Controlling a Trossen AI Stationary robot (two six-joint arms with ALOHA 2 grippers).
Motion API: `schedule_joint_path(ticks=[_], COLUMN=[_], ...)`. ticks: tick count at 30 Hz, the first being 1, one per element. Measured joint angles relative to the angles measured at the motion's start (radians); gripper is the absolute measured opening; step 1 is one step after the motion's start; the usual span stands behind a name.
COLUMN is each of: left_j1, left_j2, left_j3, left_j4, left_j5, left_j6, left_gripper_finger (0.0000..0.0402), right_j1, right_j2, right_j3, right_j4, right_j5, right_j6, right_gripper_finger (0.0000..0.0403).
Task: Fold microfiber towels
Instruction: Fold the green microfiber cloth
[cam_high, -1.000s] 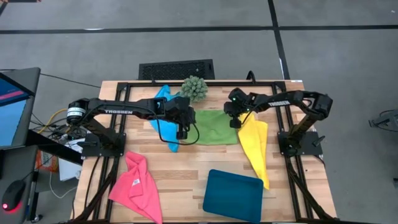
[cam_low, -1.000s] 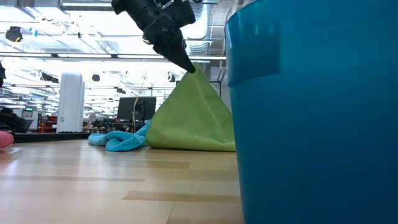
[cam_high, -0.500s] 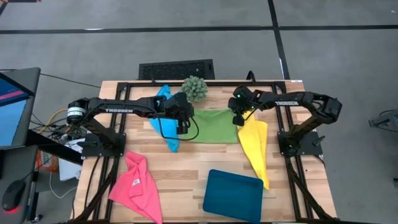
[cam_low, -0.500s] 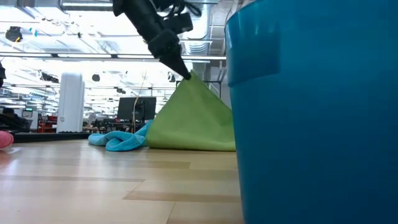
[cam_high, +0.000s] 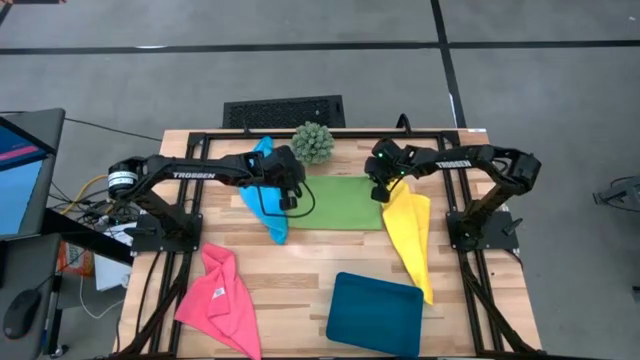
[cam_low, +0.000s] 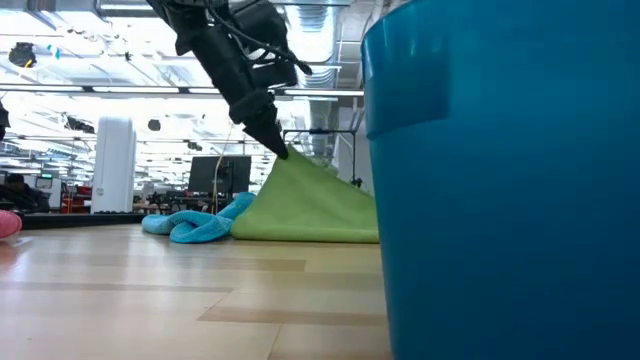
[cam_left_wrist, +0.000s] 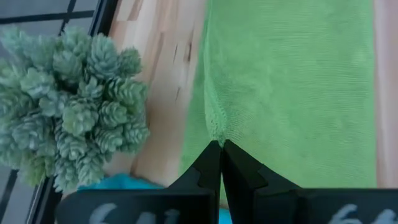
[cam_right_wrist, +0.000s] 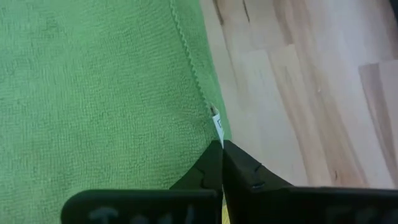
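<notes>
The left gripper lowered its end of one green towel (cam_high: 345, 202).

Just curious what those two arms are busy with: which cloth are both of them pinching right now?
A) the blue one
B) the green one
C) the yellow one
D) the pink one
B: both wrist views show shut fingers pinching the edge of the lime green towel, left gripper and right gripper.

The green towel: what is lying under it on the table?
Under the green towel only the wooden table shows around its edges. It is folded over on itself, so anything beneath the layers is covered. The left gripper and right gripper pinch its corners.
</notes>
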Motion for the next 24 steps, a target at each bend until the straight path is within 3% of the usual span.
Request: schedule_joint_path(ticks=[7,11,14,20,24], left_j1=[0.004,0.004,0.008,0.026,0.026], left_j2=[0.0,0.0,0.0,0.001,0.001], left_j3=[-0.066,-0.101,-0.125,-0.141,-0.141], left_j4=[0.039,0.099,0.13,0.131,0.131], left_j5=[-0.002,-0.076,-0.128,-0.075,-0.097], left_j6=[0.0,-0.005,-0.002,-0.004,-0.012], left_gripper_finger=[0.0,0.001,0.0031,0.0095,0.0137], right_j1=[0.0,0.0,0.0,0.0,0.0], right_j2=[0.0,0.0,0.0,0.0,-0.002], right_j3=[0.0,0.0,0.0,0.0,0.0], right_j4=[0.016,0.017,0.017,0.022,0.036], right_j5=[0.0,0.0,0.001,0.001,0.001], right_j6=[0.001,0.01,0.028,0.045,0.051], right_gripper_finger=[0.0037,0.0043,0.0046,0.0053,0.006])
